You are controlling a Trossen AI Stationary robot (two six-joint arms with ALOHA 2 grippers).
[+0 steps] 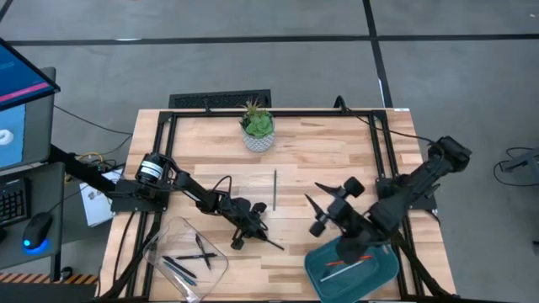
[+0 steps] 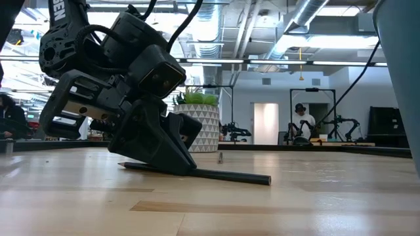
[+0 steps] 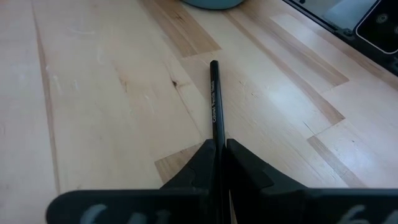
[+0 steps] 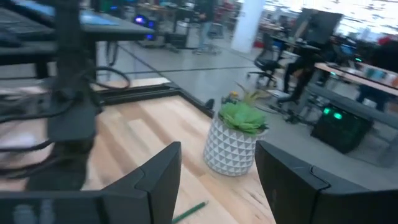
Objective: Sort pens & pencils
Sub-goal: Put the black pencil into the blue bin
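The left claw (image 1: pixel 253 225) sits low on the pale wooden table (image 1: pixel 337 160), its two dark fingers pressed together on a thin black pencil (image 3: pixel 214 106) that lies flat on the boards and pokes out ahead of the fingertips; the low view shows it not yet lifted. The right claw (image 1: pixel 324 210) hangs with its fingers spread wide and nothing between them, just beside the teal plastic tray (image 1: pixel 313 271) at the table's near right corner.

The sorting looks partly done. The teal tray holds an orange-red stick (image 1: pixel 362 254) and a pale one (image 1: pixel 341 268). The clear plastic tray (image 1: pixel 160 236) at the near left corner holds four dark sticks (image 1: pixel 181 266). Still loose on the table are the gripped black pencil and a grey-green stick (image 1: pixel 274 188) lying near the middle, between the two arms. A small green plant in a white patterned pot (image 1: pixel 258 128) stands at the far side, well apart from the trays. I judge that two pieces remain.
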